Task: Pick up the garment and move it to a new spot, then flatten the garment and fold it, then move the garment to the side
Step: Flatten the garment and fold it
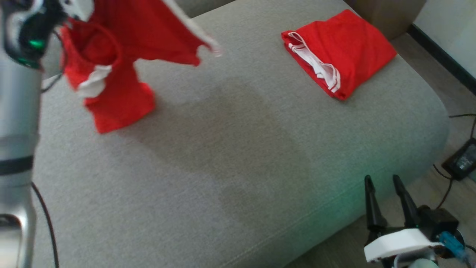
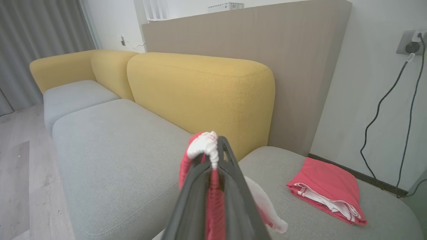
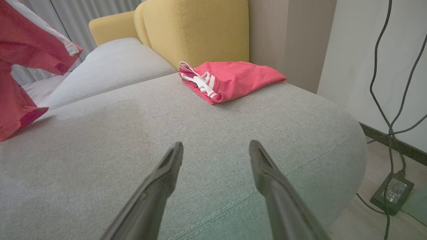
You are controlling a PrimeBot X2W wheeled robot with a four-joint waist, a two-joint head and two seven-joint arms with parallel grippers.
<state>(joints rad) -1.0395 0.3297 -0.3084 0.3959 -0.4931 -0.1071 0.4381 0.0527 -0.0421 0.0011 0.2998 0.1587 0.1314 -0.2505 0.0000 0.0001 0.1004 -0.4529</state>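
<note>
A sofa (image 1: 223, 167) with grey seats and yellow backrests (image 2: 200, 90) stands against a tan panel (image 2: 283, 50). Grey curtains (image 2: 33, 40) hang at its far end. The white wall (image 2: 360, 66) carries a socket (image 2: 408, 41) with black cables (image 2: 378, 102). A power adapter (image 3: 392, 196) lies on the pale wood floor (image 2: 20, 173).

Home living room: grey-and-yellow sofa (image 2: 200, 90), curtains (image 2: 36, 36), wood floor (image 2: 20, 173).

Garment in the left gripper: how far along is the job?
Done: the lift; the left gripper is shut on the garment, which hangs over the cushion. In hand: the move. Left: laying down, flattening, folding, moving aside. The right gripper is open and empty. A second red garment lies folded.
</note>
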